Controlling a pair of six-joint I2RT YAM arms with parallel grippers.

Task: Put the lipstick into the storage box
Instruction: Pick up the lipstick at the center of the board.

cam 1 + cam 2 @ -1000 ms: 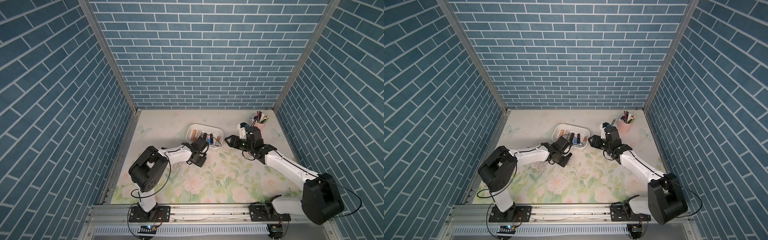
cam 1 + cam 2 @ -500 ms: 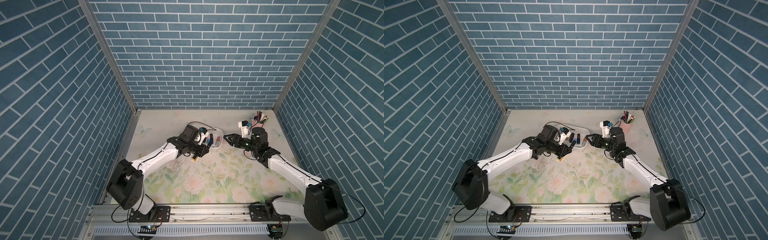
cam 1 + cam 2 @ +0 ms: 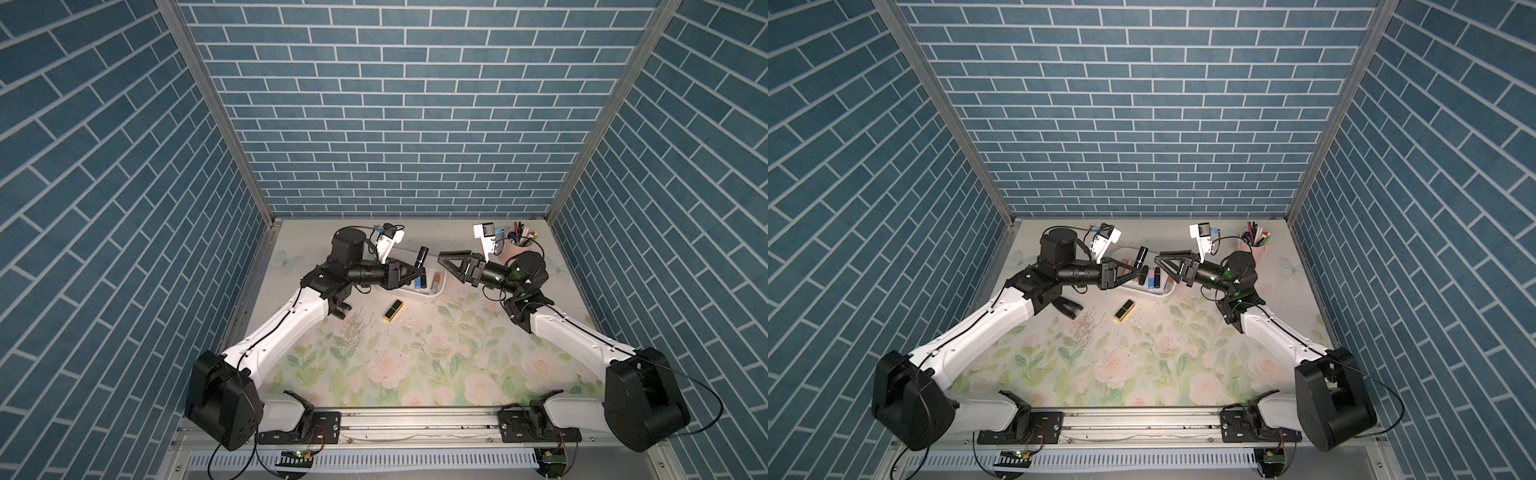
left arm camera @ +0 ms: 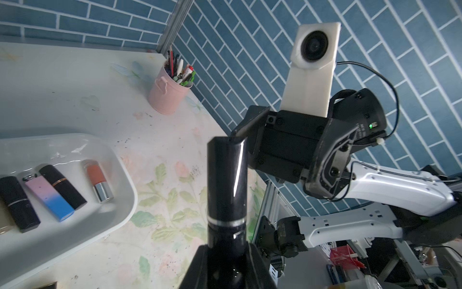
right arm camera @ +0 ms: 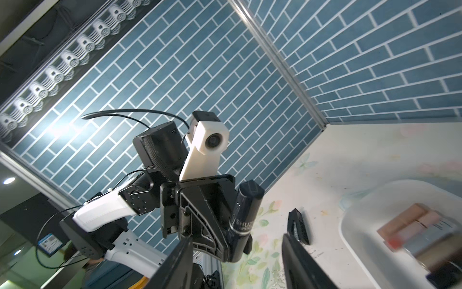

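One lipstick (image 4: pixel 226 180) — clamped by left pincer (image 3: pixel 417 272) | right pincer (image 3: pixel 441 258) spread

a tabletop (image 3: pixel 415 365) printed with pale roses, green leaves and faint butterflies, speckled with small dark marks, seen in both top views. blue brick-patterned walls (image 3: pixel 395 104) close it in on three sides, joined by silver metal corner posts (image 3: pixel 217 112). a pink pen cup (image 4: pixel 170 95) with a small side handle stands upright in the far right corner, near both walls, crowded with pens and markers (image 4: pixel 180 72). a metal rail (image 3: pixel 415 424) runs along the near edge.
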